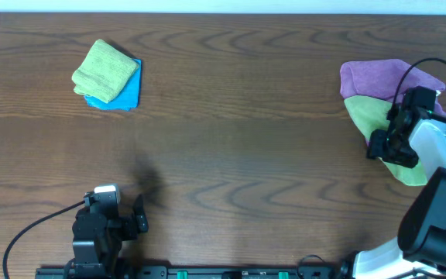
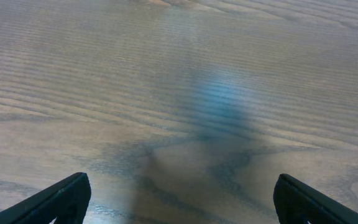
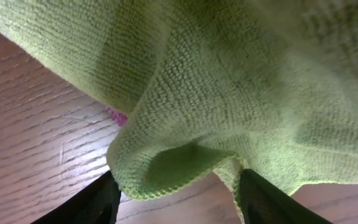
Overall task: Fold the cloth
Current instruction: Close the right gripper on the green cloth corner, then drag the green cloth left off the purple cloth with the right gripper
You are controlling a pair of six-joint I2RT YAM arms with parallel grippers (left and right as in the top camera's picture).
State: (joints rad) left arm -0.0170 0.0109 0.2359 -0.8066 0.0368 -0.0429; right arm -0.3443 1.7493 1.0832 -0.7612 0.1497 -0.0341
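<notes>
The light green cloth (image 1: 368,116) lies unfolded at the right edge of the wooden table (image 1: 246,155), and its upper part touches a purple cloth (image 1: 382,77) that is spread just behind it; which of the two lies on top I cannot tell. The right gripper (image 1: 385,146) is low over the green cloth. In the right wrist view the cloth (image 3: 229,74) fills almost the whole picture, and a rounded fold of it hangs down into the gap between the two dark fingers (image 3: 95,204). These fingers stand apart and are not pressed on the fabric. A small piece of purple (image 3: 118,116) shows under the cloth's edge. The left gripper (image 1: 140,219) is at the near left side of the table, well apart from all the cloths. Its fingers (image 2: 61,199) are also spread wide above bare wood. At the far left, a folded yellow-green towel (image 1: 105,70) rests on a blue cloth (image 1: 126,97).
</notes>
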